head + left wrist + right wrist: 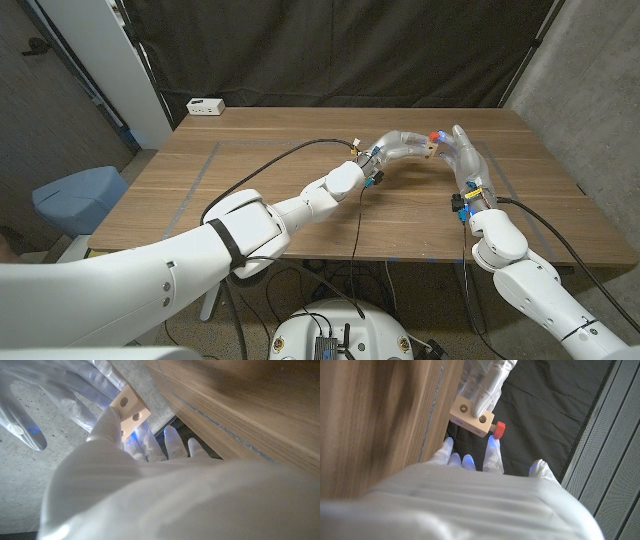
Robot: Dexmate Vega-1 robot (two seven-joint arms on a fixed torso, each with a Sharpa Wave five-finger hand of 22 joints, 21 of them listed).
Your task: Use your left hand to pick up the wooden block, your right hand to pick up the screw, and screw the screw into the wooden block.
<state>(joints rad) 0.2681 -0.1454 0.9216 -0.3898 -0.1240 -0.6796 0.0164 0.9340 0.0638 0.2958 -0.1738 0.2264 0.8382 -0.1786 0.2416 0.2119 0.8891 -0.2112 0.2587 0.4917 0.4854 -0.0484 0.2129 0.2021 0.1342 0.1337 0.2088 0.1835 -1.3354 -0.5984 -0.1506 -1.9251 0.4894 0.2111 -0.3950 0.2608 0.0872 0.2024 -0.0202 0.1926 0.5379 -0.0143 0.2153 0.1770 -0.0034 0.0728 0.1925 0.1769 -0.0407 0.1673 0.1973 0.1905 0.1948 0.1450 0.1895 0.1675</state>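
Two task items are raised above the bench (300,190) toward its far right quarter in the head view: the wooden block (430,150) is carried at the tips of the left hand (398,148), and the red-headed screw (434,134) sits against it where the right hand (462,152) meets it; whether the right fingers pinch the screw cannot be told here. In the left wrist view the block (130,409) is pinched between the left fingers (105,425), two drilled holes showing on its open face, with the right hand's fingers (20,425) spread beside it. In the right wrist view the block (472,417) lies with its long axis roughly at right angles to the bench's edge; the screw (498,429) projects from one end face, head outward, in line with that axis. The right fingers (492,447) lie just short of the head, contact unclear. Judgement: block light, rigid, best gripped on its plain sides clear of the holes; screw small, hard, slippery, best turned by its head.
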